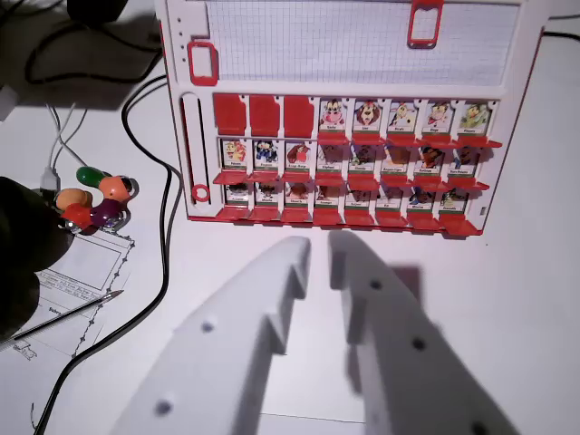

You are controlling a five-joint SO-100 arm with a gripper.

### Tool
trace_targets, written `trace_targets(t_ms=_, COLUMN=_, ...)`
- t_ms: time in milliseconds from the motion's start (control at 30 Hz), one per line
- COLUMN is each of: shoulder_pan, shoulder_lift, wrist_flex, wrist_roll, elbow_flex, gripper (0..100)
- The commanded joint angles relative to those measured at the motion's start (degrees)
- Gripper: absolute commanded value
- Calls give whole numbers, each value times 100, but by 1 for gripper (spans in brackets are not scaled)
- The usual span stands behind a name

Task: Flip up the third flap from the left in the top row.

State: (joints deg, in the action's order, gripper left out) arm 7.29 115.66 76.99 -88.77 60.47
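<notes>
A red and white flap game board (192, 163) lies on the white table in the upper half of the wrist view. Its top row has three flaps lying down, showing red backs; the third from the left (298, 116) is one of them. The other flaps in that row stand up showing character cards (333, 115). The two lower rows show cards with red flap bases. My white gripper (320, 256) fills the lower middle, below the board's near edge and apart from it. Its fingers (288, 265) stand slightly apart with nothing between them.
Black cables (168, 227) run down the left of the board. A cluster of coloured beans (98, 197) and a dark object (23, 254) sit at far left. A printed sheet (77, 281) with a pen (68, 315) lies at lower left.
</notes>
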Motion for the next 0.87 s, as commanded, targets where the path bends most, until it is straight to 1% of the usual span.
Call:
trace_targets(t_ms=0, shoulder_pan=-53, shoulder_lift=492, wrist_flex=-316, wrist_roll=-35, elbow_flex=79, gripper=2)
trace_targets(t_ms=300, shoulder_pan=-105, shoulder_lift=809, wrist_flex=-369, wrist_roll=-18, elbow_flex=369, gripper=2)
trace_targets(t_ms=833, shoulder_pan=-123, shoulder_lift=923, wrist_flex=-545, wrist_roll=18, elbow_flex=448, gripper=2)
